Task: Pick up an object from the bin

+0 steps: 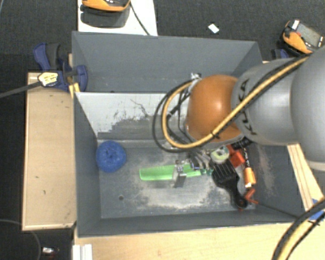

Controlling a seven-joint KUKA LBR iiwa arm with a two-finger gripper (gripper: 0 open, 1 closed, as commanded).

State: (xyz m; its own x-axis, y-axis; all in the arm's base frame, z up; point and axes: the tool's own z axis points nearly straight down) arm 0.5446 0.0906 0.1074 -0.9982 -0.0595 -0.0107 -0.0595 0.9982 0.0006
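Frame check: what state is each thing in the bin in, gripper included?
Gripper: lowered to the bin floor, over the green stick's middle.
Green stick: lying flat, mid-floor.
Blue ball: resting alone at left, apart from the gripper.
Black brush: lying at right in a small heap, beneath the arm.

Colours: blue ball [110, 156]; green stick [156, 173]; black brush [226, 173].
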